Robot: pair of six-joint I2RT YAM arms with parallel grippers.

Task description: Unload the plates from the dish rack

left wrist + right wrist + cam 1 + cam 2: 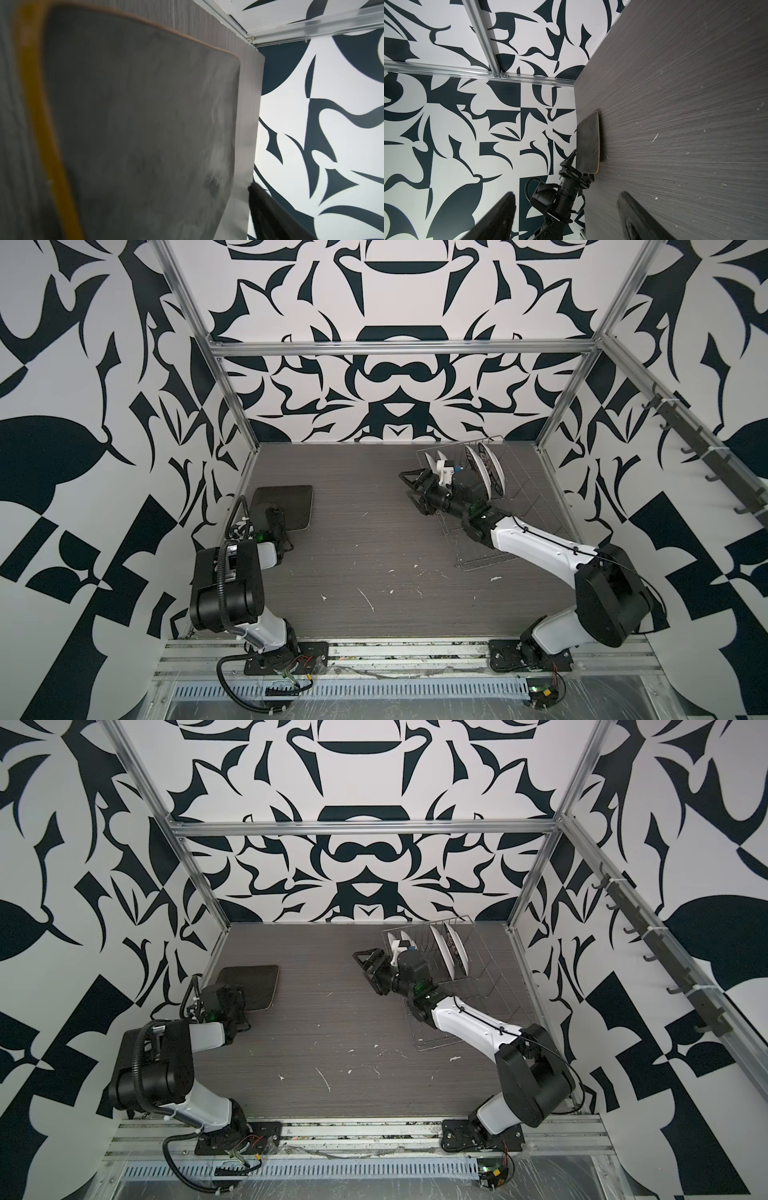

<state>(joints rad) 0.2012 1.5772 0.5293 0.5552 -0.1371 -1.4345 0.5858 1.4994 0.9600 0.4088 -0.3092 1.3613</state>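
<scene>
Now one dish rack (513,512) holds four white plates (478,467), one dark plate (291,499) outside

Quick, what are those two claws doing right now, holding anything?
Left gripper: open, at the edge of the dark plate lying flat on the table, not gripping it.
Right gripper: open, empty, beside the dish rack.
</scene>
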